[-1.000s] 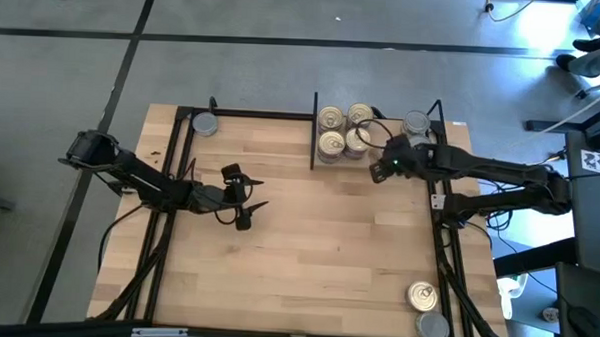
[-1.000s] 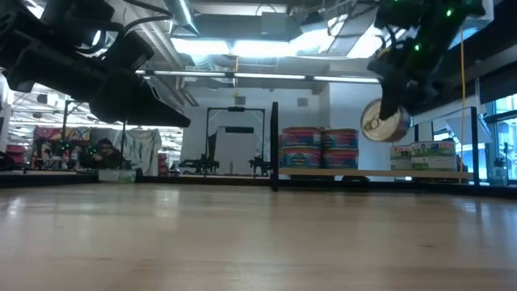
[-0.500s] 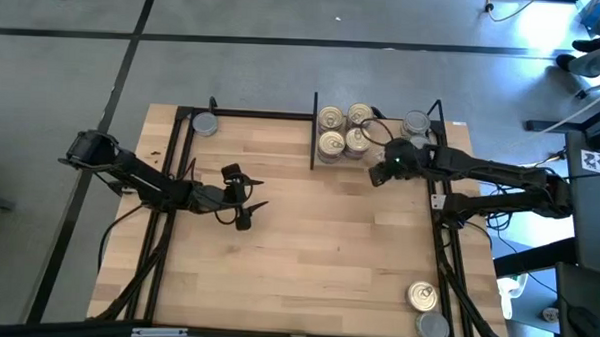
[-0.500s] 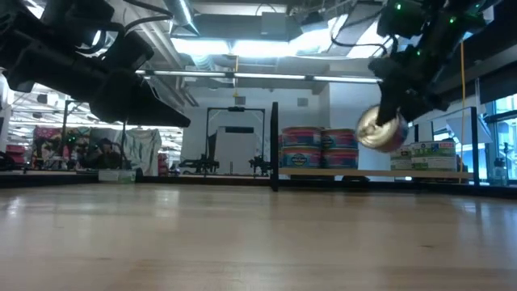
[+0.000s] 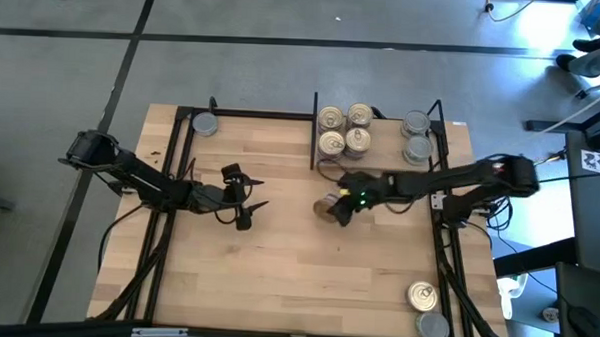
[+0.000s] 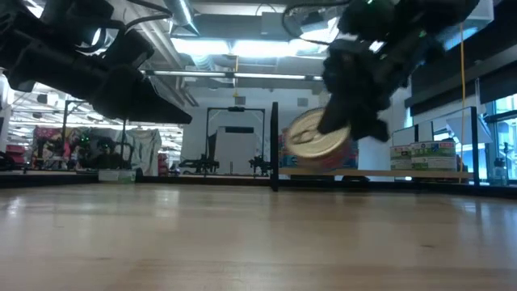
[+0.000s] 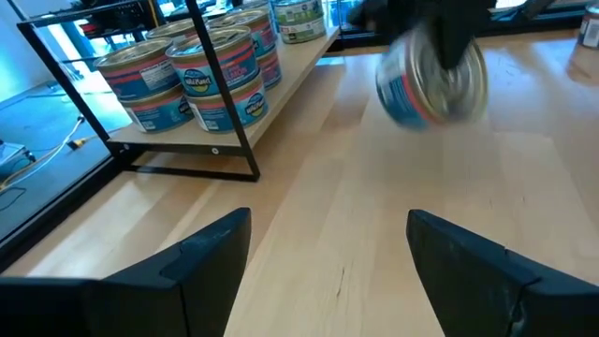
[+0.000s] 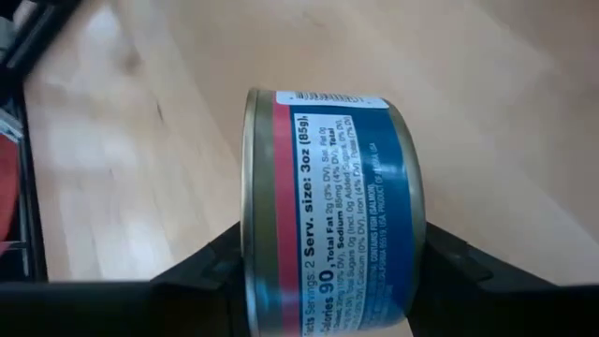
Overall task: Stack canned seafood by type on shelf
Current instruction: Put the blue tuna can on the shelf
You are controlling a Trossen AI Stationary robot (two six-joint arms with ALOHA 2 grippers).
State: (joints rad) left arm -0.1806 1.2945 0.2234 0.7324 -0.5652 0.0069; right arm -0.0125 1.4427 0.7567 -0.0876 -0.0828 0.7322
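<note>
At about nine o'clock on the bench (image 5: 277, 268), your left pincer (image 5: 247, 200) waits with its fingers spread and nothing between them. Moving across, the shelf (image 5: 377, 119) sits at twelve to one o'clock, bounded by thin black bars, with four gold-lidded tins (image 5: 343, 129) clustered just right of the black divider (image 5: 313, 139) and two grey-lidded tins (image 5: 415, 137) at the bay's far right end; one lone grey tin (image 5: 205, 124) rests at eleven o'clock. Near the bench's centre, just in front of the shelf, your right pincer (image 5: 341, 204) is pinching a gold-lidded tin (image 6: 317, 136), carried tilted on edge and clear of the wood. To finish this step well, you would probably want to level the tin so its lid faces up, bring it over the gold group rather than the grey pair, and lower it squarely onto a matching tin before releasing, since a tilted release could let it roll. Two more tins (image 5: 427, 311) wait at five o'clock. On the held tin's blue and red label (image 8: 346, 215) you can read "Serv. size: 3oz (85g)", "90" and "Total Fat"; the brand name is not legible.
</note>
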